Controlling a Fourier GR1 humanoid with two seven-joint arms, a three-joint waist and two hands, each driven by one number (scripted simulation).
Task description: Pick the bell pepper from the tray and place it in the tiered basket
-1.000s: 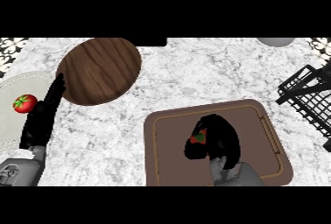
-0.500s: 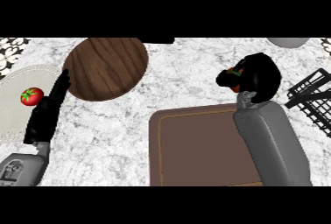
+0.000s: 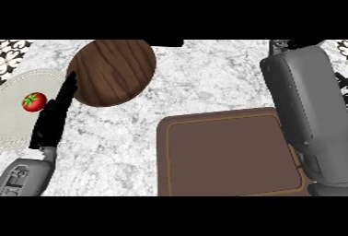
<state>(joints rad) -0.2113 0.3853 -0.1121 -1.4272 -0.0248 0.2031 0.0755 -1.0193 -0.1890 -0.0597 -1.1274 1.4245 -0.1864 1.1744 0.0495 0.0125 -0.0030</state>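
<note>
The brown tray [image 3: 231, 159] lies at the lower middle with nothing on it. My right forearm [image 3: 302, 106] stretches up along the right side, over the tray's right edge. Only a dark bit of my right hand [image 3: 303, 44] shows at the picture's top, above the black wire tiered basket [image 3: 340, 83], which peeks out beside the arm. The bell pepper is hidden from view. My left hand [image 3: 53, 113] rests open on the left, fingers straight and pointing up.
A round dark wooden board [image 3: 114, 69] lies at the upper left. A pale plate [image 3: 14, 124] at the left edge carries a red tomato [image 3: 34, 101], just left of my left hand. Marble counter surrounds the tray.
My right hand lifted the bell pepper off the tray and carried it up and to the right, over the basket. The tray now lies bare. The left hand stayed put.
</note>
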